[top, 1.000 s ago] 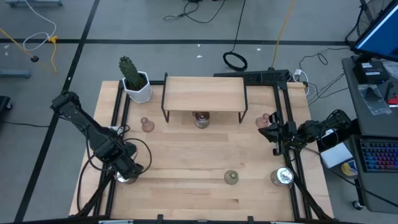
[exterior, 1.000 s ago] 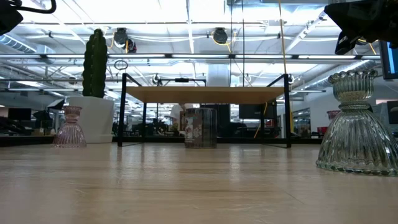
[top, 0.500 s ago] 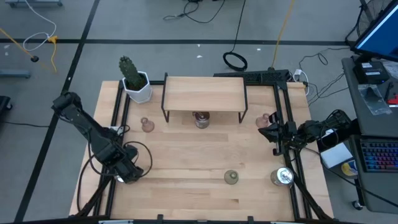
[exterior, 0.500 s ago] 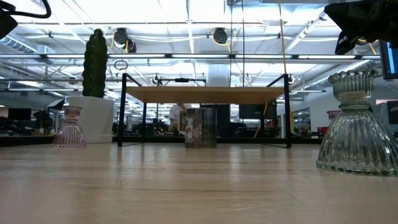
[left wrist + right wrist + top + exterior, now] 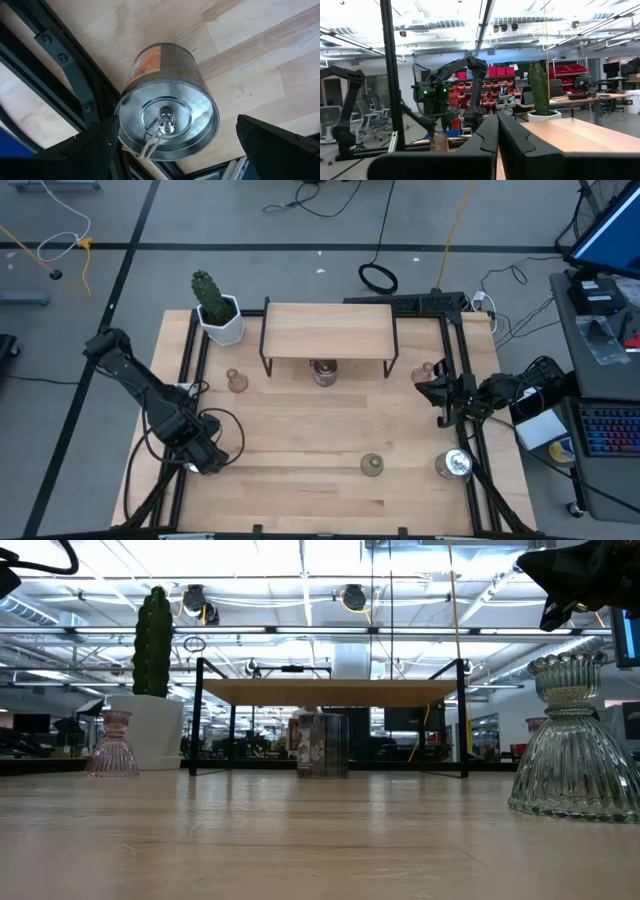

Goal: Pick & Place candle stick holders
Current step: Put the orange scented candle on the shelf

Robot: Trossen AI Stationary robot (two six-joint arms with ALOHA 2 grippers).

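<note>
A squat silvery tin with a knobbed lid stands upright on the table's near left, seen from above in the left wrist view. My left gripper (image 5: 177,121) (image 5: 205,458) points down over it, open, one finger on each side, and hides most of it in the high view. My right gripper (image 5: 440,390) (image 5: 497,135) is shut on nothing and raised by the table's right edge. Two more silvery tins, one of them under the shelf, and two pinkish and one olive-green candle stick holders stand on their bases. My left gripper comes at the silvery tin from above, pointing down. One fingertip (image 5: 107,132) stands right at the tin's rim (image 5: 121,117); I cannot tell whether it touches. The other fingertip (image 5: 250,127) is plainly apart from it. The tin stands on the table.
A wooden shelf on black legs (image 5: 328,330) stands at the far middle, and a cactus in a white pot (image 5: 217,310) at the far left. Black frame rails (image 5: 60,60) run along the table's left and right edges. Bare wood lies in the table's middle (image 5: 310,430).
My left gripper has edged slightly down and toward the near edge over the silvery tin, which was already partly hidden under it in the high view before.
</note>
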